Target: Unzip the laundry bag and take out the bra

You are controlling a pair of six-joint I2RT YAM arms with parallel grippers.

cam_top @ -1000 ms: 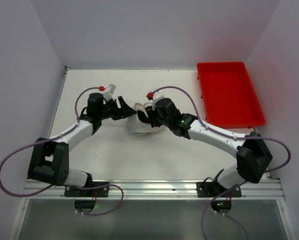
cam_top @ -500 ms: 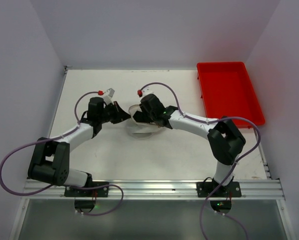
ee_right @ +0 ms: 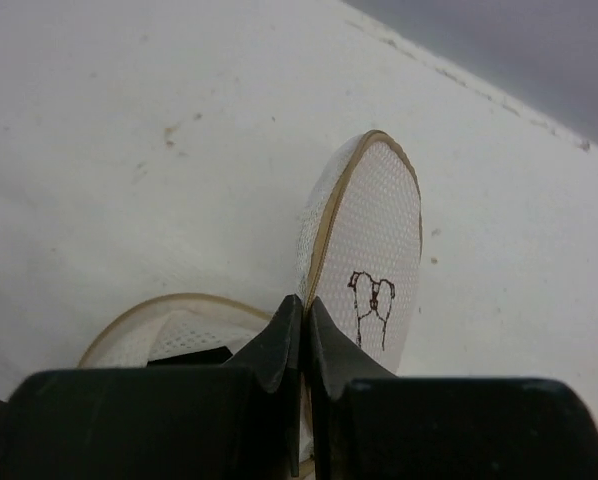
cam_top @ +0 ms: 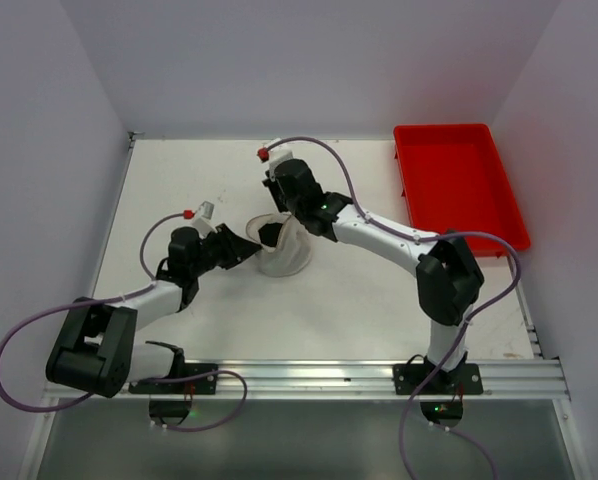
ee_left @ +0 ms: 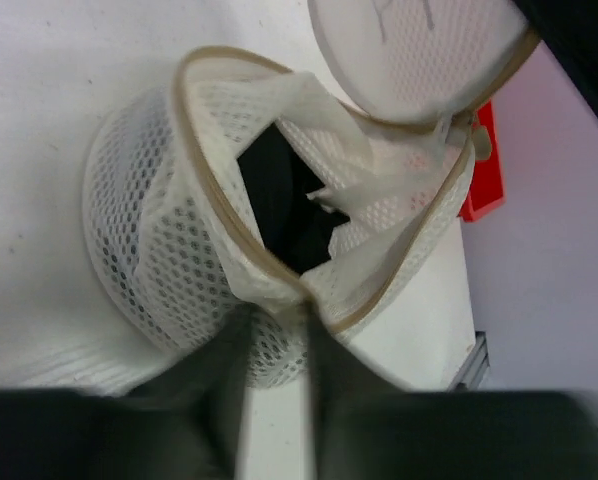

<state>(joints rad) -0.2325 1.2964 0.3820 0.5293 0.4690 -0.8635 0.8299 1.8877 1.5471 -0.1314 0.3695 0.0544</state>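
A: How far along?
B: On the worktop [cam_top: 179, 190] the laundry bag [ee_left: 149, 230] sits unzipped, the left gripper [ee_left: 276, 322] opening at its rim. The right gripper [ee_right: 305, 325], tips closed, holds the lid [ee_right: 374, 240] up by its rim.
A: And the bra [ee_left: 279, 195]?
B: Inside the opening, not yet out. That part is left.

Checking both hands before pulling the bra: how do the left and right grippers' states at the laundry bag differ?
The left gripper holds nothing, its fingers parting at the opening's rim; the right gripper pinches the edge of the lid, lifted clear. The left reaches from the bag's left, the right from its far side. Only the right is shut on the laundry bag; the bra shows inside.
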